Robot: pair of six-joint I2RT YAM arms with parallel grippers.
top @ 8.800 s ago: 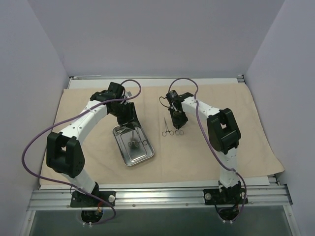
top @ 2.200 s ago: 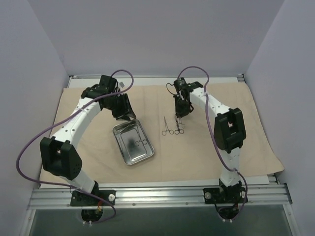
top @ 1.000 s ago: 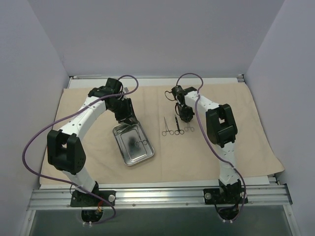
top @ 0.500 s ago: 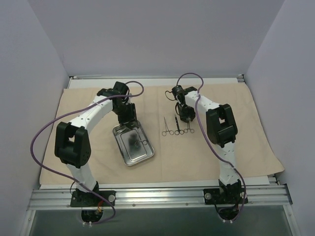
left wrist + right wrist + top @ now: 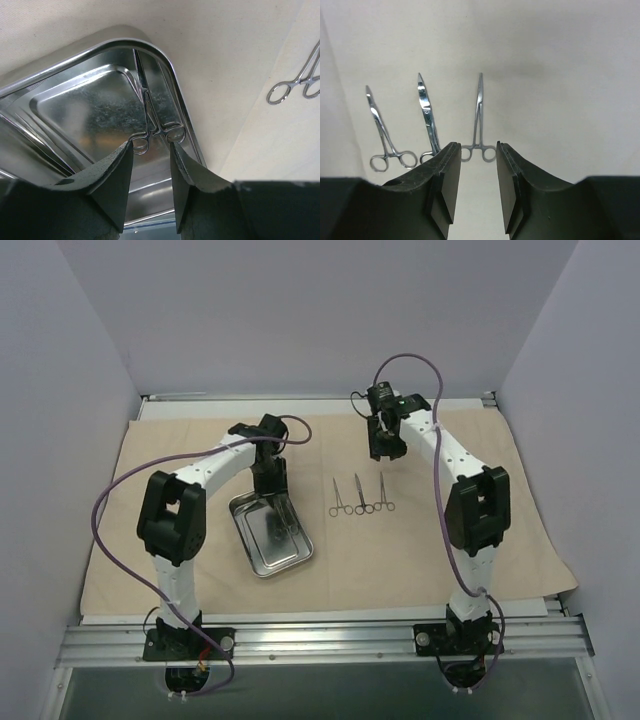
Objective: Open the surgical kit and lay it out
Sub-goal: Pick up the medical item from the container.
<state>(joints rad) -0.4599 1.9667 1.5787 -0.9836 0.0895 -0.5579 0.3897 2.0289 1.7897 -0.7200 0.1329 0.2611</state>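
The beige cloth wrap (image 5: 450, 530) lies spread flat over the table. The steel tray (image 5: 262, 548) sits on it left of centre and holds one forceps (image 5: 290, 526). Three forceps (image 5: 362, 495) lie side by side on the cloth right of the tray. My left gripper (image 5: 268, 478) hangs open and empty over the tray's far end. In the left wrist view its jaws (image 5: 151, 150) frame the tray forceps' rings (image 5: 155, 132). My right gripper (image 5: 385, 445) is open and empty, just beyond the row. In the right wrist view it (image 5: 477, 150) hovers above the rightmost forceps (image 5: 479, 120).
Grey walls close in the table at the left, back and right. An aluminium rail (image 5: 320, 640) with both arm bases runs along the near edge. Purple cables loop off both arms. In the left wrist view the tray's rim (image 5: 172, 70) borders bare cloth (image 5: 225, 50).
A third forceps now lies on the cloth beside the first two. My right gripper has let it go and drawn back toward the far side. My left gripper has come down lower over the tray's far end.
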